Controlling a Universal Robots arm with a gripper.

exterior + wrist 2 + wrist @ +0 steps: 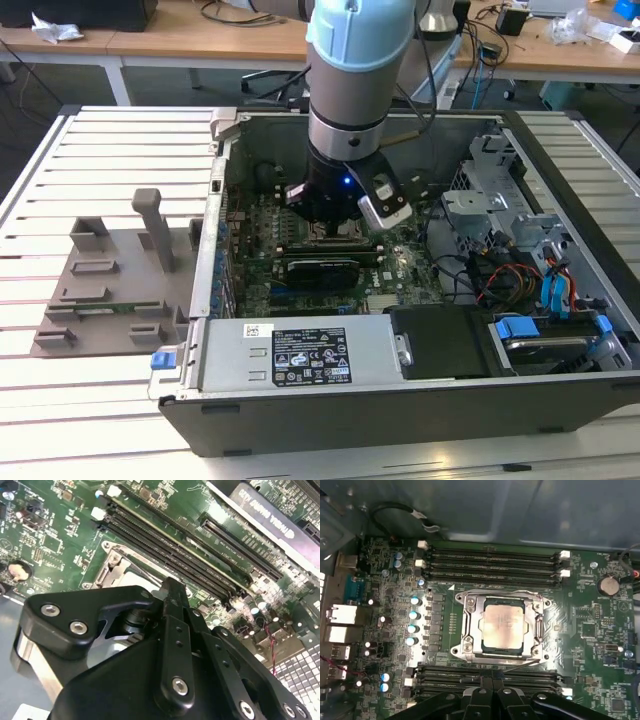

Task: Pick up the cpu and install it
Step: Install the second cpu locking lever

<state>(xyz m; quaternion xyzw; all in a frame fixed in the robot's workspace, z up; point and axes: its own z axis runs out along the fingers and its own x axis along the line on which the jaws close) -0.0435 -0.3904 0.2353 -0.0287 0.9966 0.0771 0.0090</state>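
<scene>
One open computer case (pixel 330 400) lay on a slatted table (pixel 110 140), and the single arm (pixel 355 60) reached down into it. One grey fixture plate (pixel 110 290) sat outside the case, well apart from the claw, toward the exterior view's left. One green motherboard (pixel 600 645) spread beneath the claw (pixel 335 215). In the first wrist view, two banks of dark memory slots flanked one metal-framed socket (pixel 502 625): four slots (pixel 492 562) on the far side from the claw and more (pixel 490 675) just beside its linkage. One cpu (pixel 503 626) sat inside the socket frame, lid up, apart from the claw. The claw's fingers were closed, and they held nothing.
</scene>
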